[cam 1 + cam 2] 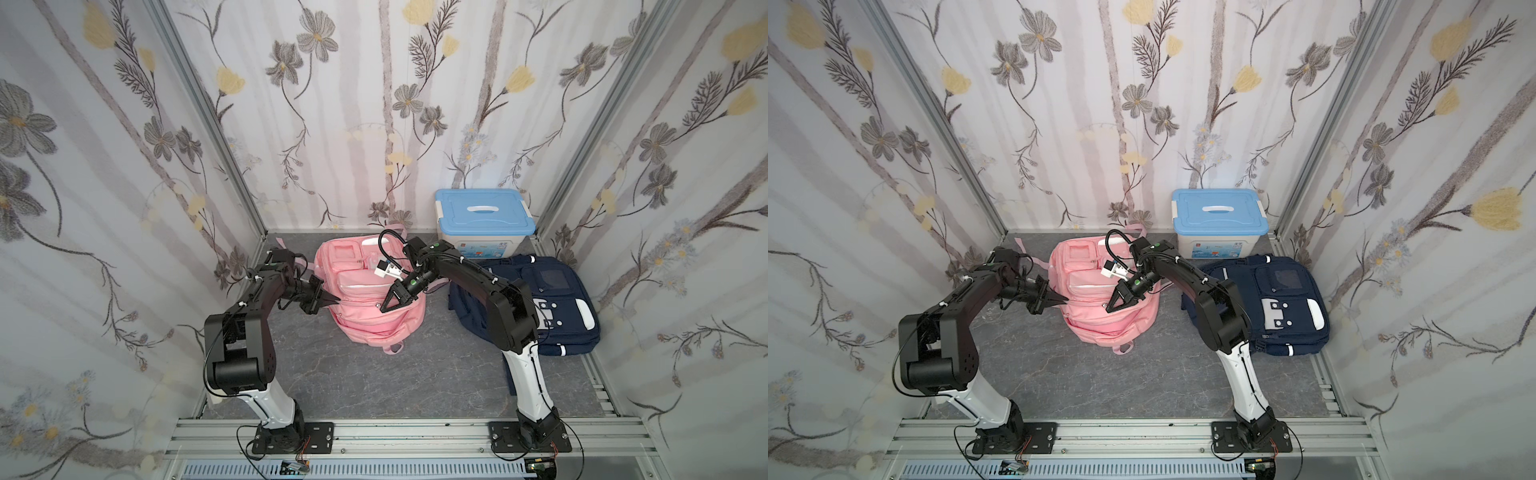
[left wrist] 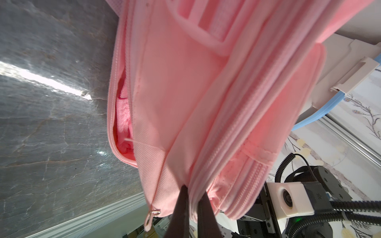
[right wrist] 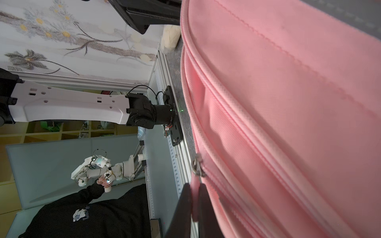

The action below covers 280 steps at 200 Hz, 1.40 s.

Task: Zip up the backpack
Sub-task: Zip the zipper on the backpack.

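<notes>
floral wallpaper walls (image 1: pixel 374 104) enclose a grey marbled floor (image 1: pixel 353 374); aluminium corner posts (image 1: pixel 208 112).

Right arm (image 1: pixel 469 274) covers parts of pink backpack (image 1: pixel 365 320) (and navy backpack (image 1: pixel 557 291)).

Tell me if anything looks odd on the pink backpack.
Yes, the pink backpack has its zipper gaping open, lining bunched inside, and a loose white thread pokes out there.

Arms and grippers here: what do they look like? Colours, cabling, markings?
The left arm and right arm match: white lower link, black base plate, black upper links. The left gripper and right gripper: black, tapering to points. Along them, thin black cables under white ties; a corrugated black cable runs to the right wrist's white camera housing.
</notes>
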{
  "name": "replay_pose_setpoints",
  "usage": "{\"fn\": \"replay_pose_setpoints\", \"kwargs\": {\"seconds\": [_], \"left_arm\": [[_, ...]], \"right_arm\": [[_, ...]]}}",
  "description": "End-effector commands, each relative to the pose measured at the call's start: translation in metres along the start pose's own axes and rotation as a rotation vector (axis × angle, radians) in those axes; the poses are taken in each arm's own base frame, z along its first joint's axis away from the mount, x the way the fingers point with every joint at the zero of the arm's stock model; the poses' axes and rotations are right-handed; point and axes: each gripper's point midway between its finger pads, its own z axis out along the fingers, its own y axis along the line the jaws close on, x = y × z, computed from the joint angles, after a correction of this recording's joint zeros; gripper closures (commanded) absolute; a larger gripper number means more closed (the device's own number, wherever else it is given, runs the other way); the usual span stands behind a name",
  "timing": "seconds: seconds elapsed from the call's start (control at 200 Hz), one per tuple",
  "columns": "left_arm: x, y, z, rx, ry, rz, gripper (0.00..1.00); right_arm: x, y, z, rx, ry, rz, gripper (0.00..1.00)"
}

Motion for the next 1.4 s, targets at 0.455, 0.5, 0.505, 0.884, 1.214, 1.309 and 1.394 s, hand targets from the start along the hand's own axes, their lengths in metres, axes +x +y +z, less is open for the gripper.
{"fn": "replay_pose_setpoints", "kwargs": {"seconds": [0.455, 0.5, 0.505, 0.884, 1.214, 1.309, 1.394], "left_arm": [[-0.044, -0.001, -0.01, -0.04, -0.218, 0.053, 1.0], [-0.045, 0.0, -0.01, -0.041, -0.22, 0.052, 1.0], [-0.045, 0.0, -0.01, -0.042, -0.221, 0.051, 1.0], [-0.046, 0.003, -0.011, -0.042, -0.213, 0.04, 1.0], [-0.06, 0.012, -0.023, -0.044, -0.246, 0.005, 1.0], [-0.066, 0.01, -0.026, -0.059, -0.248, 0.015, 1.0], [-0.071, 0.01, -0.025, -0.076, -0.245, 0.02, 1.0]], "right_arm": [[0.019, 0.003, 0.008, -0.121, 0.028, 0.168, 1.0], [0.02, 0.001, 0.004, -0.117, 0.02, 0.169, 1.0], [0.02, 0.001, 0.004, -0.117, 0.019, 0.169, 1.0], [0.022, -0.004, -0.009, -0.086, -0.021, 0.159, 1.0], [0.034, -0.034, -0.041, -0.005, -0.082, 0.2, 1.0], [0.041, -0.044, -0.046, 0.016, -0.085, 0.222, 1.0], [0.047, -0.051, -0.05, 0.049, -0.087, 0.228, 1.0]]}}
